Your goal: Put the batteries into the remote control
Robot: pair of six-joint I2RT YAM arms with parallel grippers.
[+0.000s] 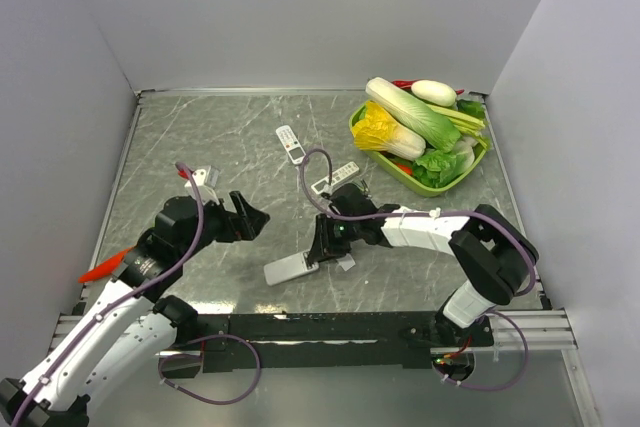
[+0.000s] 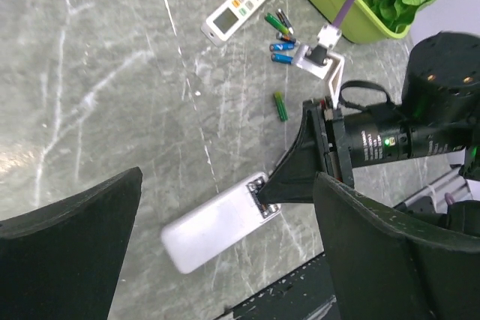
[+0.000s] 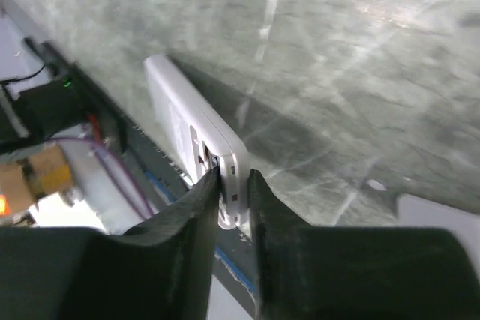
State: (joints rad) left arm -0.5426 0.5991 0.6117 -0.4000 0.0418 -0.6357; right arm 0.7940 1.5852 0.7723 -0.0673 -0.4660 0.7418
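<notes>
A white remote control point(image 1: 290, 269) lies back up near the table's front edge. Its battery bay is open at the right end point(image 2: 268, 198). My right gripper point(image 1: 323, 245) is shut on that end; in the right wrist view its fingers point(image 3: 202, 207) pinch the remote's edge point(image 3: 229, 157). One green battery point(image 2: 280, 106) lies alone on the table. Several blue, green and dark batteries point(image 2: 282, 41) lie in a cluster beyond it. My left gripper point(image 1: 243, 219) is open and empty, above the table to the left of the remote point(image 2: 214, 226).
Two smaller remotes point(image 1: 290, 144) point(image 1: 336, 177) lie mid-table. A green basket point(image 1: 358, 134) of vegetables stands at the back right. A red item point(image 1: 100, 267) lies at the left edge. A flat white piece point(image 3: 442, 219) lies beside the right gripper.
</notes>
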